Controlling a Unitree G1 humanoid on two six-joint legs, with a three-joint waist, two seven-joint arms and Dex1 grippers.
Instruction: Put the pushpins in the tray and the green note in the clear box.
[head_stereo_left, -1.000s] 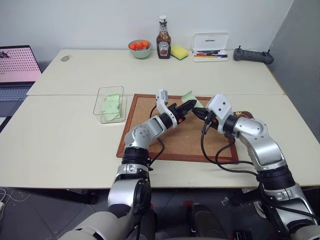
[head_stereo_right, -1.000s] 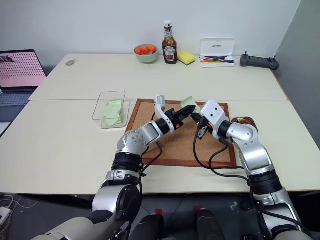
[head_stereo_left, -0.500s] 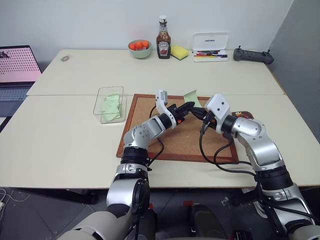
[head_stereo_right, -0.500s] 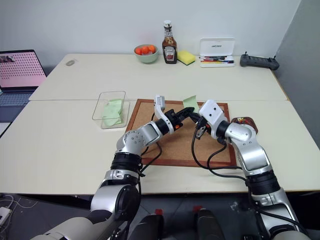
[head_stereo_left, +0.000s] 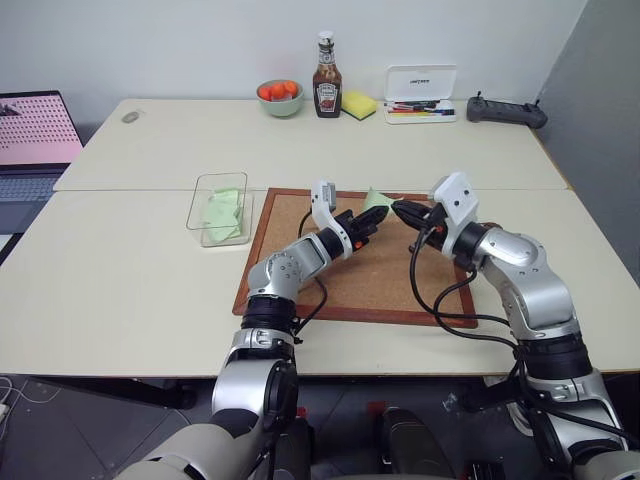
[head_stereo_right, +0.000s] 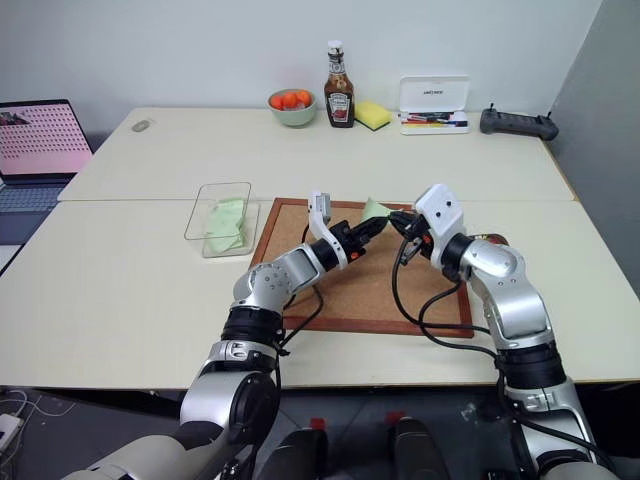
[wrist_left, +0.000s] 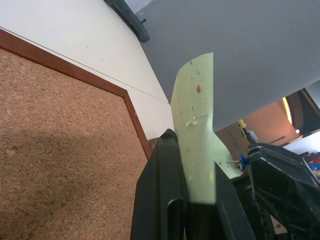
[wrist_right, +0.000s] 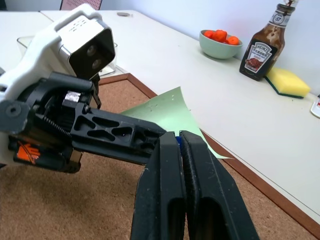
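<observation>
Pale counter (head_stereo_left: 120, 260) runs the width of the scene, a laptop (head_stereo_left: 35, 130) at its far left edge. Next comes the clear box (head_stereo_left: 220, 208), with green paper already lying inside it, just beside the corkboard (head_stereo_left: 350, 270). Over the board's far edge, the left end effector (head_stereo_left: 372, 219) is clamped on the green note (wrist_left: 196, 125), which stands up from the fingers and curves slightly in the left wrist view. The slip looks thin and limp, nearly weightless, so it should bend or flutter when carried; a pinch near one edge, as now, suits it, though a hard tug could likely tear it.

Facing it, the right end effector (head_stereo_left: 400, 208) has its fingers pressed together on a blue-headed pushpin (wrist_right: 176, 141), right at the note's near edge. Pins are tiny, hard and probably slippery, best nipped by the head with the point kept clear of the paper.

Right of the board, behind the right arm, the reddish tray (head_stereo_right: 488, 240) is mostly hidden. Ketchup, sponge and pen case stand along the back.
</observation>
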